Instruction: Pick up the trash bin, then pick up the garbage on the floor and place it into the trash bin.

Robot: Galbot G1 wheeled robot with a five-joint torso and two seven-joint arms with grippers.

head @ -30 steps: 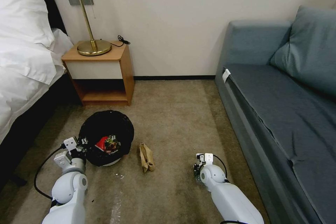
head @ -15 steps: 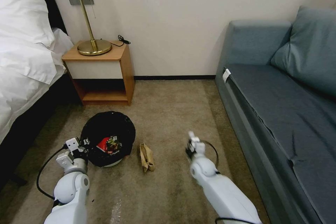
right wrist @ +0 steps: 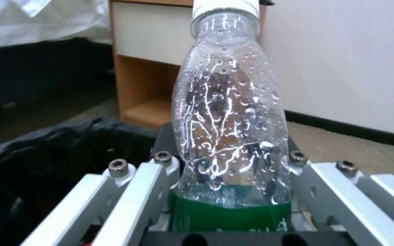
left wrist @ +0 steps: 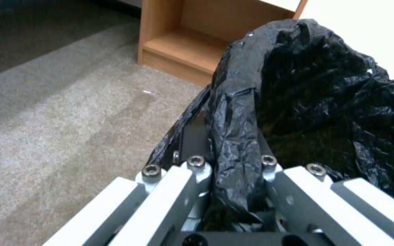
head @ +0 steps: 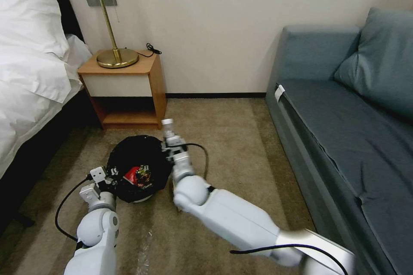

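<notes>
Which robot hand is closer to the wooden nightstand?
Right. The right gripper, shut on the clear plastic bottle, is beside the trash bin's far edge, just short of the nightstand. The left gripper clamps the bin's near rim, farther back.

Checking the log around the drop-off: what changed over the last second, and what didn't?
The right gripper, shut on the clear bottle, swung from low on the carpet near the sofa up and across to the trash bin rim. The left gripper stayed clamped on the bin's bagged rim; the snack packets stayed inside. The view shifted slightly.
</notes>
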